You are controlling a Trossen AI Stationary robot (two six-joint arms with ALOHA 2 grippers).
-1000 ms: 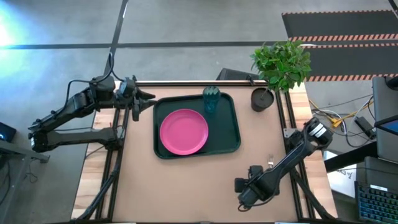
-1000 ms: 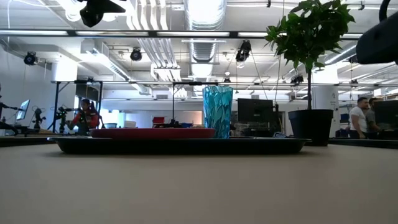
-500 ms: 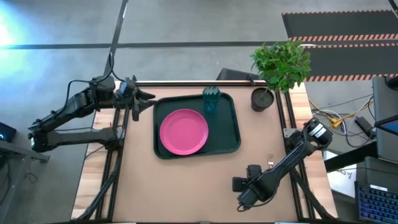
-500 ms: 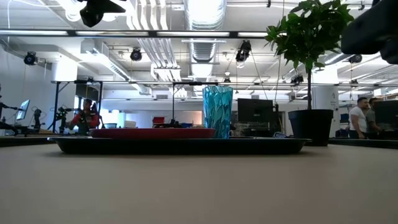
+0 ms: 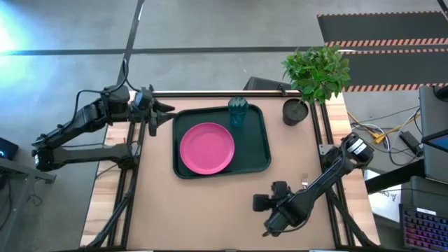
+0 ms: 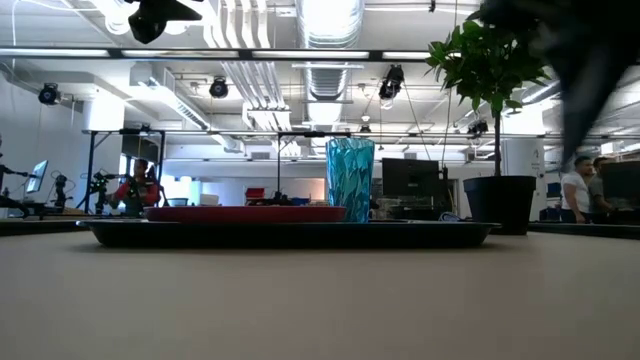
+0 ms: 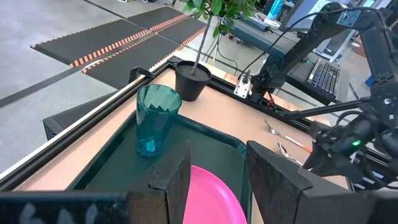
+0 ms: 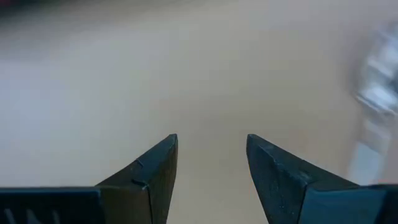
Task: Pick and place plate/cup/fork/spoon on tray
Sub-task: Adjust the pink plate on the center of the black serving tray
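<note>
The pink plate (image 5: 207,148) lies flat on the dark green tray (image 5: 260,150), and the teal cup (image 5: 238,112) stands upright in the tray's far right corner. The fork (image 5: 305,182) lies on the table right of the tray, beside my right arm. The left wrist view shows the fork (image 7: 274,128) and the spoon (image 7: 285,150) side by side there. My right gripper (image 5: 257,203) hangs open over bare table near the front, slanting down, nothing between its fingers (image 8: 211,138). My left gripper (image 5: 164,112) waits open at the tray's far left corner.
A dark pot (image 5: 295,110) with a leafy plant (image 5: 316,70) stands at the table's far right corner. Black frame rails run along the table's left and right sides. Bare table lies in front of the tray. People show in the room beyond the table.
My right gripper has gone a little toward the table's left edge and up, and its wrist has swung round. In the low view the arm's dark blur has swept in from the top right. The tray, plate and cup have stayed put.
</note>
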